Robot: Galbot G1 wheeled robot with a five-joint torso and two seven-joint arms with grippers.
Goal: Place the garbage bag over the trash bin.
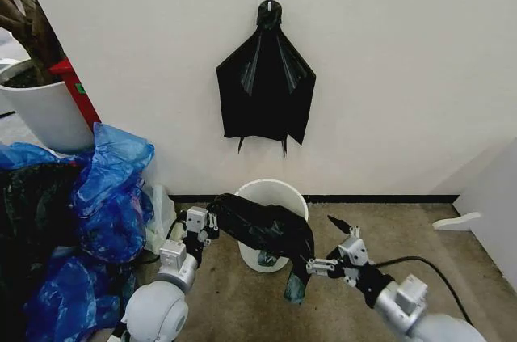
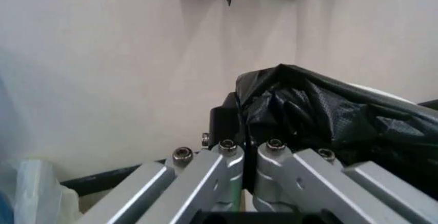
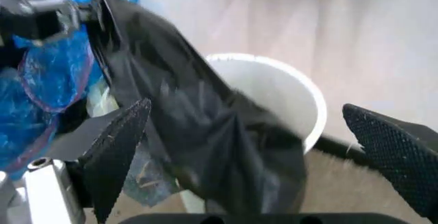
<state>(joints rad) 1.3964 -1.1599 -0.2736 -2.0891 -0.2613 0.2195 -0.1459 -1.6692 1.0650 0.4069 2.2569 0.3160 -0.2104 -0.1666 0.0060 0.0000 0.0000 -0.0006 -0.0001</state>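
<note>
Both arms reach forward from the bottom of the head view: the left claw [image 1: 212, 223] is clamped on 1 end of the garbage bag [image 1: 262, 227], while the right claw [image 1: 333, 247] stands spread wide and empty just beside the bag's hanging tail. That bag lies draped across the front rim of the trash bin [image 1: 273, 192], which sits on the floor against the wall, its mouth not yet covered. Thin, glossy and limp, the bag looks light and slippery; it probably wants pinching at the open hem, where the film bunches thick enough to hold.
</note>
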